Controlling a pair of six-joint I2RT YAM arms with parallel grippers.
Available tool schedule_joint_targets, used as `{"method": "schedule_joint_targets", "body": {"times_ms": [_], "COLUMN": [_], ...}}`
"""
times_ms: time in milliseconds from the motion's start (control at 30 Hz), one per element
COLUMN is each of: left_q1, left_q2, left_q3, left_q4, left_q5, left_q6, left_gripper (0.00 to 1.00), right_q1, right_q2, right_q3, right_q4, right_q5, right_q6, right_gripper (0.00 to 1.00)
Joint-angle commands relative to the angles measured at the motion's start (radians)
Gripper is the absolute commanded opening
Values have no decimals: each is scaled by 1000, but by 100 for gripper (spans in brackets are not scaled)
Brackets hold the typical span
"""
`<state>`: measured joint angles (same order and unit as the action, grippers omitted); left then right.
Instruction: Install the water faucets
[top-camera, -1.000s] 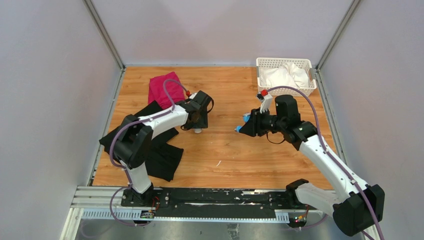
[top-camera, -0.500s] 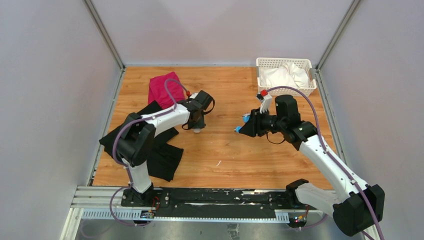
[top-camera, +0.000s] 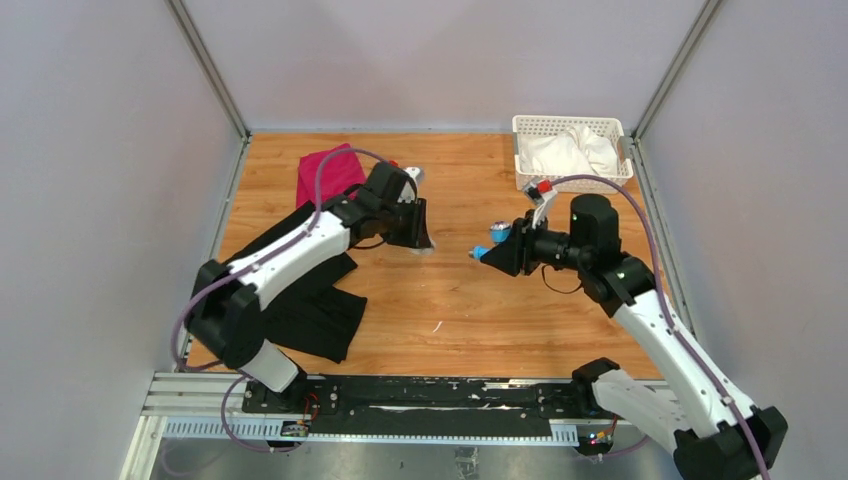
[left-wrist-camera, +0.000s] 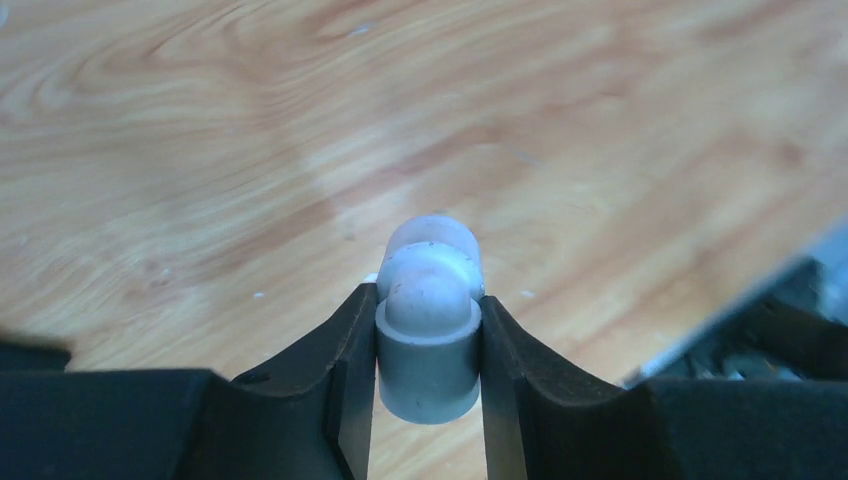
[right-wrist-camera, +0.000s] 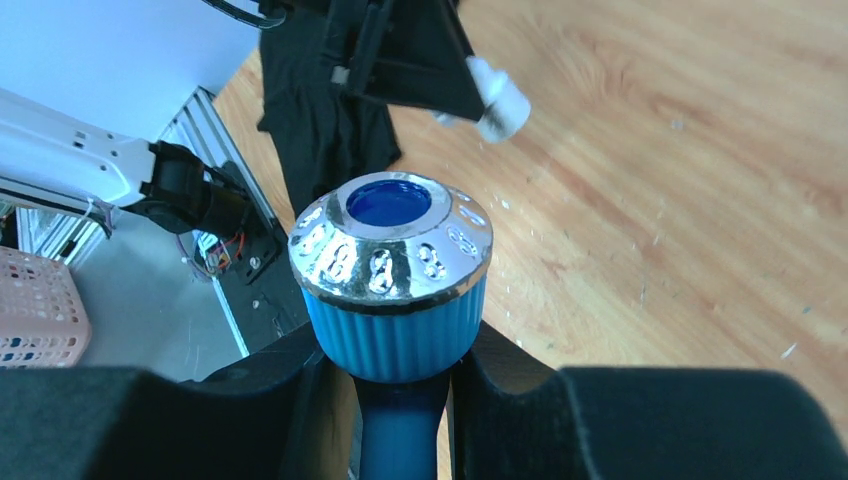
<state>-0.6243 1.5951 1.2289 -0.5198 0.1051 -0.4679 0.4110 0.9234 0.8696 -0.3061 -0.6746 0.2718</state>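
Grippers face each other over the middle of the table (top-camera: 450, 310) in the overhead view. The right gripper (top-camera: 492, 252) clamps the blue tap (top-camera: 484, 250), nose pointing left. The left gripper (top-camera: 420, 242) carries a short white pipe fitting (top-camera: 424, 248). The two parts are near but apart. A basket (top-camera: 520, 128) stands far right, and a red cloth (top-camera: 325, 175) and a black cloth (top-camera: 320, 315) lie left.

Left wrist view: both jaws press flat on the fitting's straight collar, with its rounded end pointing away.

Right wrist view: the jaws stand narrow, pinching the tap's stem just under the ribbed blue collar and shiny knob (right-wrist-camera: 390, 240).

The tap looks like light, stiff, hard plastic. Its chromed cap is probably slick, so the stem or ribbing seems the safer hold. Forcing the joint askew could jam it.
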Motion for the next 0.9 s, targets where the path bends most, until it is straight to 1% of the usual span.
{"method": "schedule_joint_targets", "body": {"times_ms": [0,67,100,167,200,267,300,367,400,433,467,500,567,667,767,867], "left_q1": [24,58,68,71,71,71,71,71,71,71,71,71,72,71,72,71], "left_q2": [-169,-255,-311,-435,-502,-629,-705,-783,-806,-822,-831,-835,-829,-810,-795,-807], "left_q3": [13,-24,-58,-128,-172,-290,-338,-404,-433,-448,-459,-460,-447,-420,-388,-377], "left_q4": [25,51,90,162,216,361,429,554,599,631,657,664,667,667,668,667], "left_q5": [348,512,592,661,675,657,635,585,582,611,664,712,737,756,767,773], "left_q6": [162,192,217,266,295,358,376,408,435,487,575,658,758,827,858,906], "left_gripper": [0,0,0,0,0,0,0,0,0,0,0,0,0,0,0,0], "right_q1": [-9,-10,-8,-8,-7,-6,-5,-2,1,6,10,19,39,55,69,75], "right_q2": [-139,-222,-271,-361,-397,-435,-431,-398,-364,-341,-324,-305,-271,-250,-253,-243], "right_q3": [-16,-44,-67,-136,-173,-201,-199,-165,-146,-128,-113,-101,-81,-60,-69,-93], "right_q4": [143,225,283,437,493,555,571,560,557,557,556,554,537,532,575,673], "right_q5": [-44,-63,-74,-86,-98,-150,-196,-289,-329,-356,-368,-370,-354,-359,-383,-437], "right_q6": [-27,-36,-40,-47,-59,-83,-93,-92,-78,-68,-62,-58,-65,-76,-74,-25], "right_gripper": [0,0,0,0,0,0,0,0,0,0,0,0,0,0,0,0]}}
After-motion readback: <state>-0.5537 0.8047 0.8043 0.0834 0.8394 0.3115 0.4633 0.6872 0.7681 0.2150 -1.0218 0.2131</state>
